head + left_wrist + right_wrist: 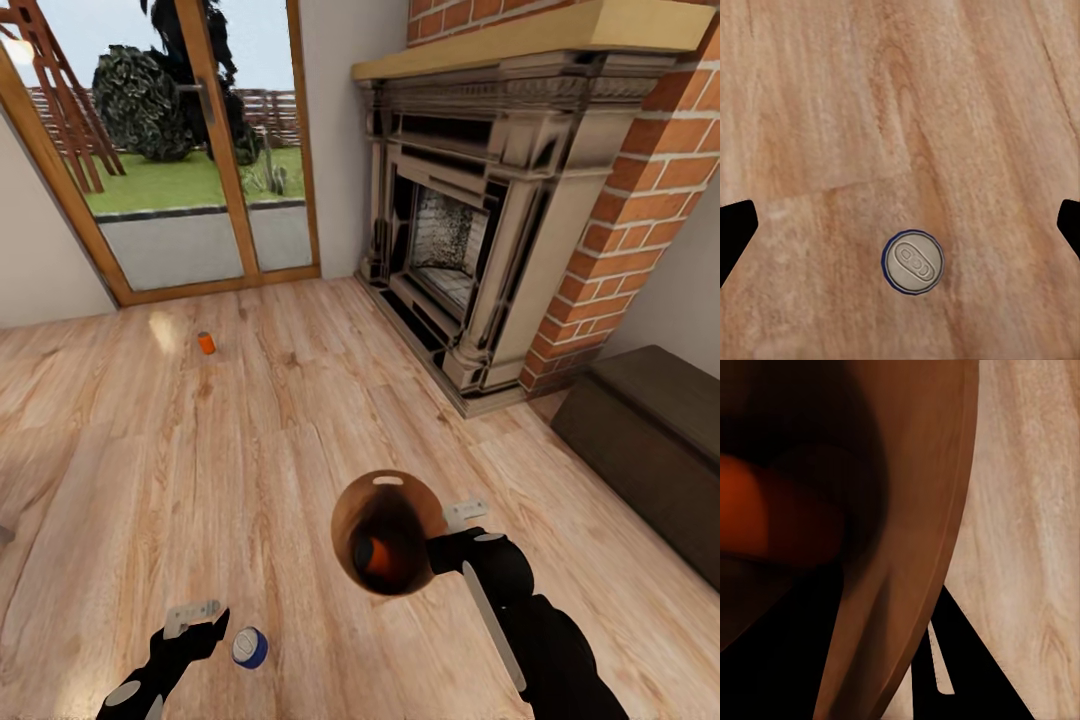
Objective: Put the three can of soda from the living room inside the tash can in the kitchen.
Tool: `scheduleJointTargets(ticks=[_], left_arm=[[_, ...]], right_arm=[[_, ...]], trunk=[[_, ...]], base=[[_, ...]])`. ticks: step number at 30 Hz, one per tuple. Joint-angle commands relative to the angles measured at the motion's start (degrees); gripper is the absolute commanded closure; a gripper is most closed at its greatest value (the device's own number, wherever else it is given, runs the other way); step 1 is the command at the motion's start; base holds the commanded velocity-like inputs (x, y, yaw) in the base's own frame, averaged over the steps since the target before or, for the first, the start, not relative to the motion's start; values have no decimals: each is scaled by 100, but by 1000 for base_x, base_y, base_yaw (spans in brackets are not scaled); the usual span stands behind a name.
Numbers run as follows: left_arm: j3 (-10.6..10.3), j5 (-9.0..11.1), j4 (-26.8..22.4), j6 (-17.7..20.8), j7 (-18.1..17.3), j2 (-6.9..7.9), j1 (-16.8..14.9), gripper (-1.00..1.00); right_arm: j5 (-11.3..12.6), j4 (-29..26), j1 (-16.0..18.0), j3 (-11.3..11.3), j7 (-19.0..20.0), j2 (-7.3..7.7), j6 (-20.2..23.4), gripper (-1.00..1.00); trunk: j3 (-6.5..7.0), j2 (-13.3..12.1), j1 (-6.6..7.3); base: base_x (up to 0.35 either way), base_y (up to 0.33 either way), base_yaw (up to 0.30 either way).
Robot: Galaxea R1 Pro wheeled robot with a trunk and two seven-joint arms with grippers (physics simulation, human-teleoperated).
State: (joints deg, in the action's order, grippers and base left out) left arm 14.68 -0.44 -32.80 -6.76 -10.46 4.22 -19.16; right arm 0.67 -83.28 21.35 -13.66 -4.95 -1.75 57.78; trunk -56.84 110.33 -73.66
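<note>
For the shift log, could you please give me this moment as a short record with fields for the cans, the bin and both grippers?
room: living room, brick fireplace, glass doors
blue can: upright on the wood floor, just beside the left gripper
orange can on floor: upright, far off near the doors
orange can in bin: lying inside
bin: held at its rim by the right gripper, off the floor, opening toward the camera
left gripper: open, above the blue can, not touching
right gripper: shut on the bin rim

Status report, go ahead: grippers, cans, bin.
Left gripper open beside blue can upright on floor. Right gripper holding bin, orange can inside. Second orange can near glass doors.
</note>
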Motion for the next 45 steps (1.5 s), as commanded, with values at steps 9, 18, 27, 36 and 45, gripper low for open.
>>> scheduleJointTargets(ticks=[9,18,27,36,45], left_arm=[[0,0,2,-8,0,0,0,-100],[0,0,2,-9,0,0,0,-100],[0,0,2,-10,0,0,0,-100],[0,0,2,-17,0,0,0,-100],[-3,0,2,-12,-8,0,0,-100]], right_arm=[[38,-4,4,-4,2,-1,-3,100],[38,-4,2,0,2,-1,-3,100],[38,-4,1,-2,3,-1,-3,100],[38,-4,3,-3,3,-1,-3,100],[38,-4,3,-4,3,-1,-3,100]], trunk=[[-239,363,-198],[-477,724,-396],[-715,1085,-593],[-917,1366,-747],[-939,1366,-747]], base=[[0,0,0],[0,0,0],[0,0,0],[0,0,0],[58,0,0]])
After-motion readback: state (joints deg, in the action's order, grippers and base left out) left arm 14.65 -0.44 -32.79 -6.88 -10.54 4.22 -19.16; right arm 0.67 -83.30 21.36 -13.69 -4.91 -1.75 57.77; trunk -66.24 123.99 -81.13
